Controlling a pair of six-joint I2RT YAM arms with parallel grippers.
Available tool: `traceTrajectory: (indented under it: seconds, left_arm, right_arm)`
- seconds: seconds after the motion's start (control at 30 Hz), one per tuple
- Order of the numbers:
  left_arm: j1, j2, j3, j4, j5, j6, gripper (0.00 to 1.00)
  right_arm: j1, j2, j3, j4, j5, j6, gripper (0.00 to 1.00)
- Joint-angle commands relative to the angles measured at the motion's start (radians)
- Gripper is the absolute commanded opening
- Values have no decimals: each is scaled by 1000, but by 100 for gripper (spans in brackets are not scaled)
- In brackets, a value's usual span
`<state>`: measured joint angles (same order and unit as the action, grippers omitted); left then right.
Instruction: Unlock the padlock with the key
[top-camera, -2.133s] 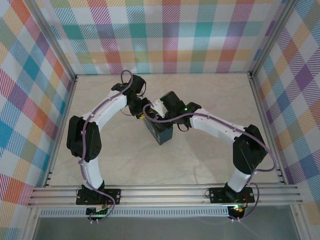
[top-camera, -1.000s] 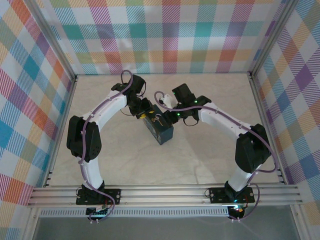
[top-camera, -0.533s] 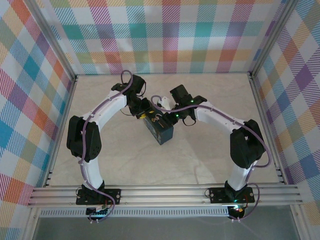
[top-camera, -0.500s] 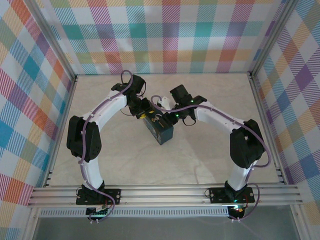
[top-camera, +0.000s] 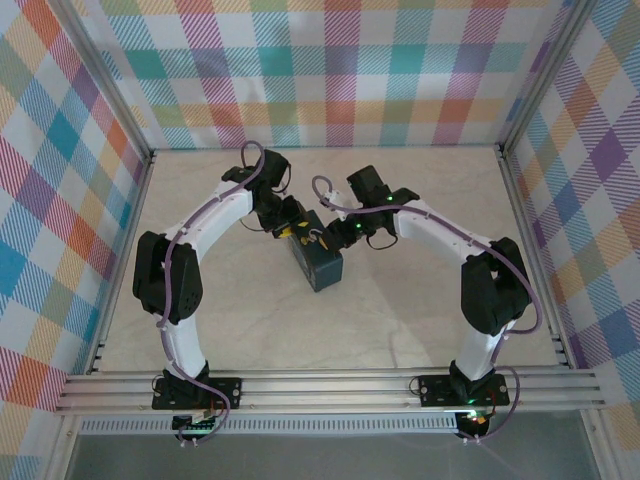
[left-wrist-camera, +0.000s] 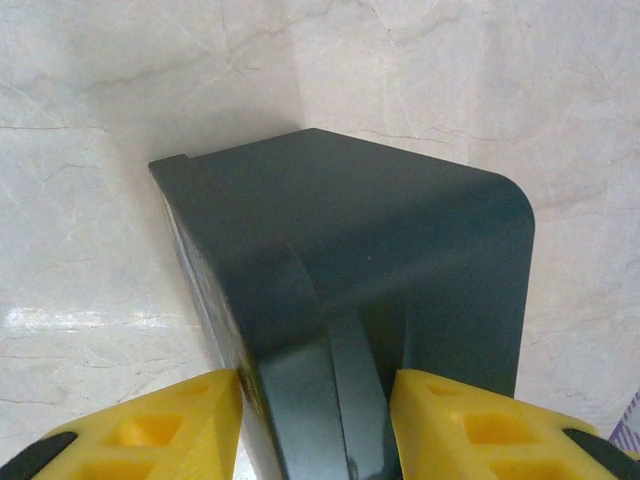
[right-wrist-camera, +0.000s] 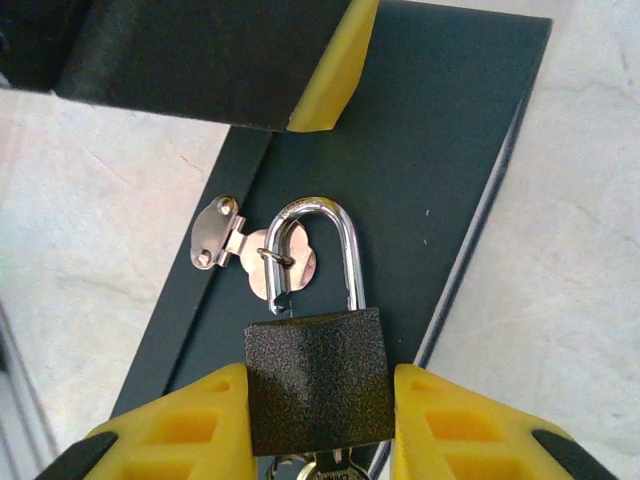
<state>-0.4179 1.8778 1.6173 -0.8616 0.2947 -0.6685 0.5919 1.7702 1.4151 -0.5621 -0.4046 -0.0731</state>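
Snugly, right fingers (right-wrist-camera: 175, 425) round padlock (right-wrist-camera: 317, 378) (touching)

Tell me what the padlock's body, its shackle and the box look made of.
The padlock body: dark grainy matte coat, likely painted metal. The shackle: mirror-bright, probably polished steel. The box: smooth dull dark grey, painted tin or plastic, unclear.

Your view of the key (right-wrist-camera: 322, 466) beneath the padlock (right-wrist-camera: 315, 375), and of the tin (left-wrist-camera: 400, 270), is cropped at the lower edge.
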Motion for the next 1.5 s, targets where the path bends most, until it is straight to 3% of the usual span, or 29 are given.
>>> traceTrajectory:
  seconds: [0.0, 0.37, 0.57, 1.03, 1.13, 1.47]
  left_arm:
    - [1, 26, -48, -65, 1, -5, 43]
    - [1, 10, -88, -35, 14, -23, 43]
    - [1, 2, -122, 1, 42, -54, 43]
    - [-9, -2, -129, 16, 60, -91, 43]
    - [-8, -9, -112, 9, 59, -105, 44]
    - [47, -45, 8, -38, 9, -115, 51]
  right_arm:
    - [5, -30, -5, 97, -198, 148, 25]
    - [-2, -24, -16, 193, -214, 406, 21]
    - [-2, -21, -8, 236, -216, 456, 21]
    - [72, -50, 63, 44, -12, 30, 22]
    - [73, -46, 74, 32, 19, 16, 20]
    - [51, -61, 87, 5, -101, 62, 19]
